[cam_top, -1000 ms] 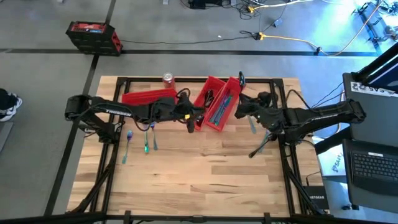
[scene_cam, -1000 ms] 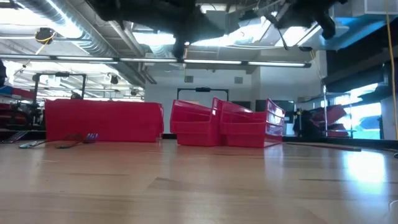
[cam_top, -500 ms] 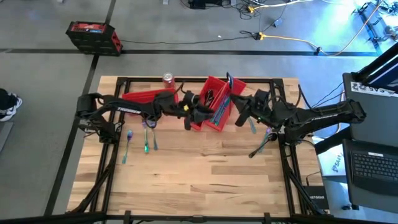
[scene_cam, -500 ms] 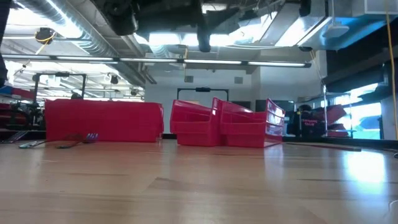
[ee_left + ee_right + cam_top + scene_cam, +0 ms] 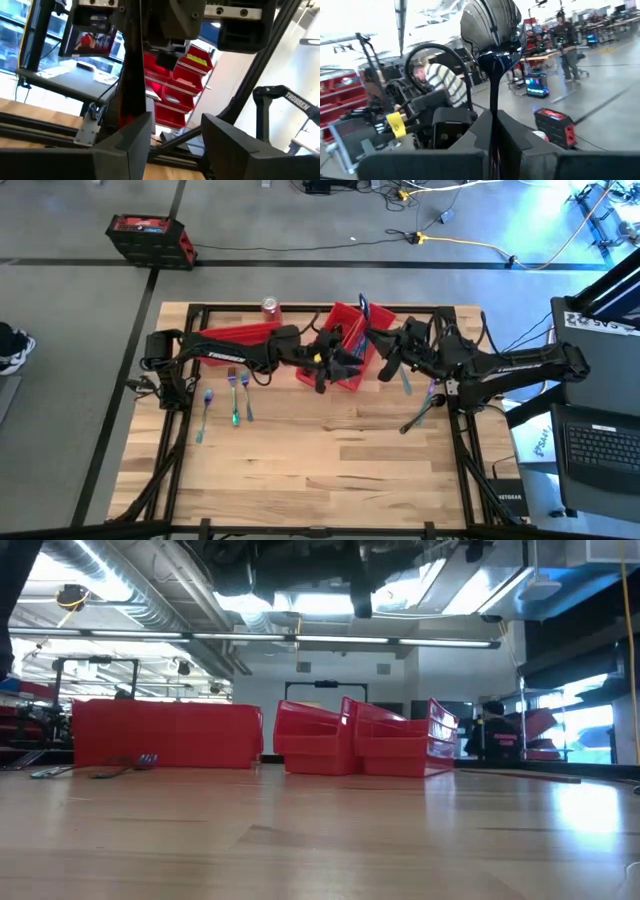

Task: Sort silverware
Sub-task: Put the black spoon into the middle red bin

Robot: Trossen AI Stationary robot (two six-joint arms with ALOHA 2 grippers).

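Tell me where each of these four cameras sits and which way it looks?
High view: above the table, looking straight down; both arms, left gripper over the red bins, right gripper beside them.
Low view: at tabletop height, looking level at the red bins and room; arms show only as dark shapes on top.
Left wrist view: on the left arm, past its open fingers to shelves.
Right wrist view: on the right arm; fingers clamp a spoon.
Shared: high and low views both show the bins.
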